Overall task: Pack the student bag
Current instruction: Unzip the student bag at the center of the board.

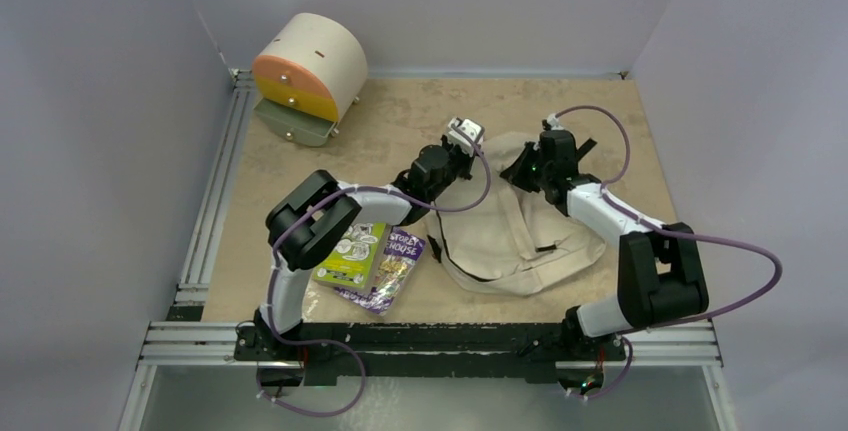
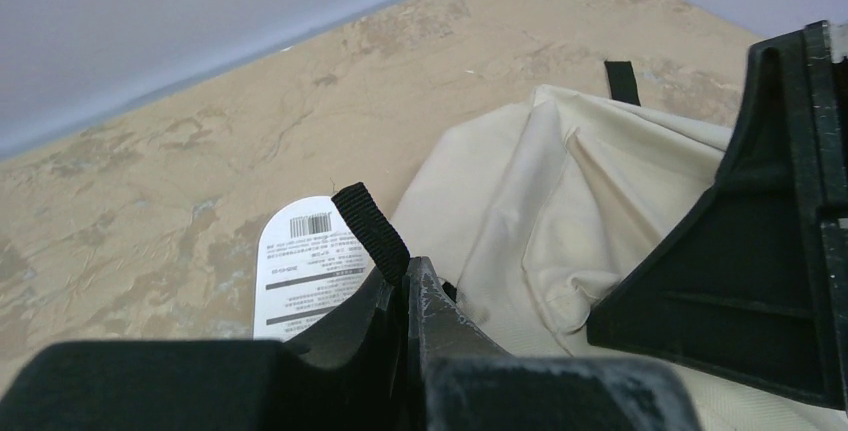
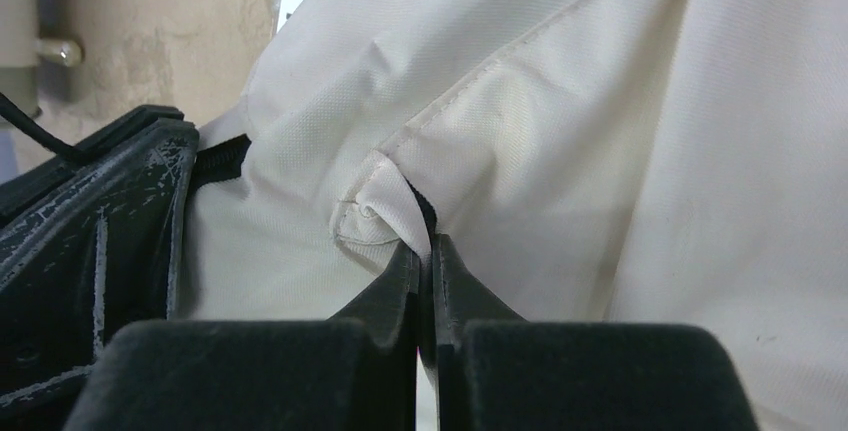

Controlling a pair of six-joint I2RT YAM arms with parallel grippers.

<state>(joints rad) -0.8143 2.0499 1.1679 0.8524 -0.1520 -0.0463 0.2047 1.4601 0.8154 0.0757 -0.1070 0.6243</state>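
Tan bench: L claw clamps student bag strap, R claw pinches fabric at its tips; prob opening bag, nxt pull apart.

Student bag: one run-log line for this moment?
left gripper shut on black strap | right gripper shut on student bag fold | books outside bag

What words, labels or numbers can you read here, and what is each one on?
"STORY HOUSE": on the purple book.
White tag at the bag's edge: barcode and print, too small to read.
Green booklet: print too blurred to read.
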